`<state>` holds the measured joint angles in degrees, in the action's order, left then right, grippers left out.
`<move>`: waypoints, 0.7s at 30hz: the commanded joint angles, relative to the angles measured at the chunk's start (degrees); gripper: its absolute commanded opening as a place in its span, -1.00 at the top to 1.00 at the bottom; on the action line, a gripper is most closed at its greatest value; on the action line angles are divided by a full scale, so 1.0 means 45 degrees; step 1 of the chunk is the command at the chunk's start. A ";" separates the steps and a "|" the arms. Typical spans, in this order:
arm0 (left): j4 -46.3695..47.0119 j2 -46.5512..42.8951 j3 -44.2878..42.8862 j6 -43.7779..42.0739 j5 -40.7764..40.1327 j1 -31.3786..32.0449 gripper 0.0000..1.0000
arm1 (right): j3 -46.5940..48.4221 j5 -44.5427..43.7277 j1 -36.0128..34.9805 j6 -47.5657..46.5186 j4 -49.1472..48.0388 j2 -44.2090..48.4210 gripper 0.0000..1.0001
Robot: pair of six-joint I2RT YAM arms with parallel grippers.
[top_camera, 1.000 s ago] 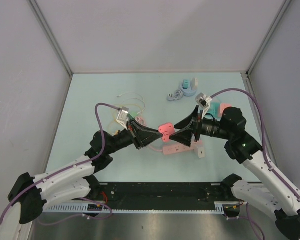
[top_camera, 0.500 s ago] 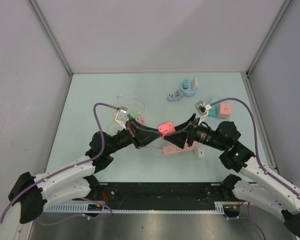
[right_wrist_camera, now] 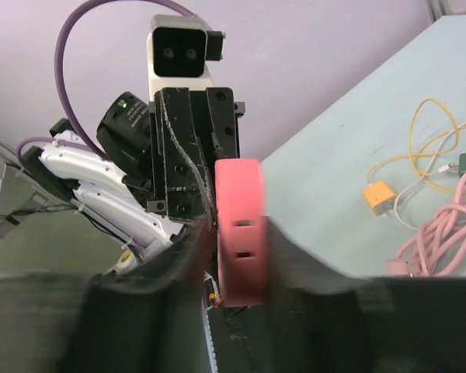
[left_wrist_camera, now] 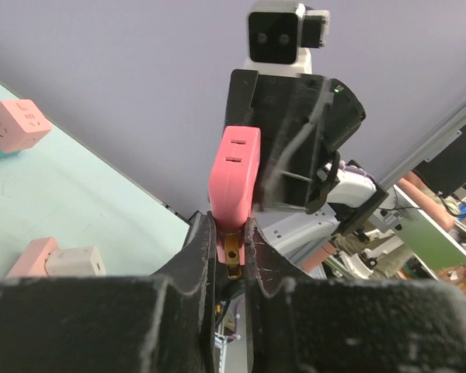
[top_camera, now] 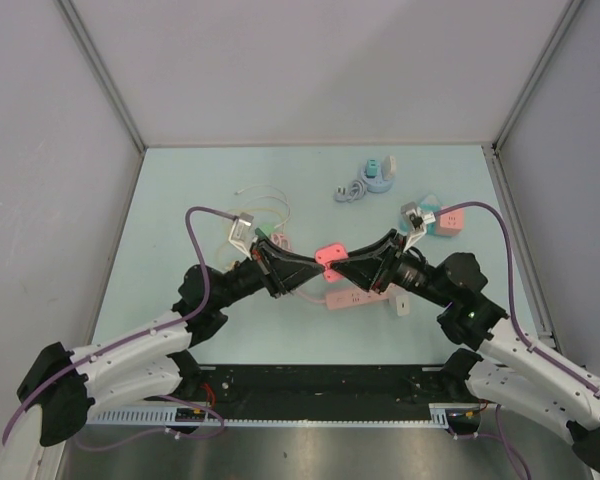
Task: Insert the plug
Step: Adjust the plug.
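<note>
A pink plug (top_camera: 330, 254) with two slots on its face is held in the air between both arms, above the pink power strip (top_camera: 355, 298). My left gripper (top_camera: 314, 263) is shut on the plug's lower end. In the left wrist view the plug (left_wrist_camera: 234, 175) stands up from the gripper (left_wrist_camera: 231, 237), with a brass prong showing between the fingers. My right gripper (top_camera: 347, 262) comes from the opposite side. In the right wrist view its blurred fingers (right_wrist_camera: 289, 256) press either side of the plug (right_wrist_camera: 241, 233), so the gripper (right_wrist_camera: 239, 227) is shut on it.
A white adapter (top_camera: 401, 304) lies beside the strip. At the right are a pink cube socket (top_camera: 450, 220) and a teal block. A blue cable reel (top_camera: 376, 175) and grey cord (top_camera: 348, 190) lie at the back. Yellow cable (top_camera: 262, 205) and pink cable (right_wrist_camera: 443, 225) lie at the left.
My right arm has turned a little at the plug, and its fingers have closed around it. The left gripper has kept hold of the plug and barely moved.
</note>
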<state>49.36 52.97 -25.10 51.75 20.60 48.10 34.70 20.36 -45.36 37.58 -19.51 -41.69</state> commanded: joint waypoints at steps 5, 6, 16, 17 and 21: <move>0.1042 0.0065 0.0207 0.0181 -0.0222 0.0074 0.70 | -0.0016 -0.0481 -0.0153 -0.0382 -0.0549 0.0104 1.00; 0.1023 0.0045 0.0227 0.0084 -0.0222 0.0074 0.54 | -0.0015 -0.0559 -0.0134 -0.0441 -0.0471 0.0163 1.00; -0.2618 -0.0424 -0.0201 -0.4656 -0.0613 -0.0180 -1.00 | 0.0063 0.0278 0.2304 -0.0754 0.1811 0.1198 1.00; -0.3210 -0.0366 -0.0628 -0.6017 -0.0632 -0.0180 -1.00 | 0.0082 0.0686 0.2675 -0.0754 0.2086 0.1276 1.00; -0.5906 0.0607 -0.1880 -0.9261 -0.0710 -0.0141 -0.99 | 0.0375 0.1646 0.4589 -0.1493 0.3765 0.1316 1.00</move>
<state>34.98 52.62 -26.76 30.11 18.24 47.55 34.52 22.55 -30.94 34.61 -10.37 -36.45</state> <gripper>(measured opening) 0.996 0.217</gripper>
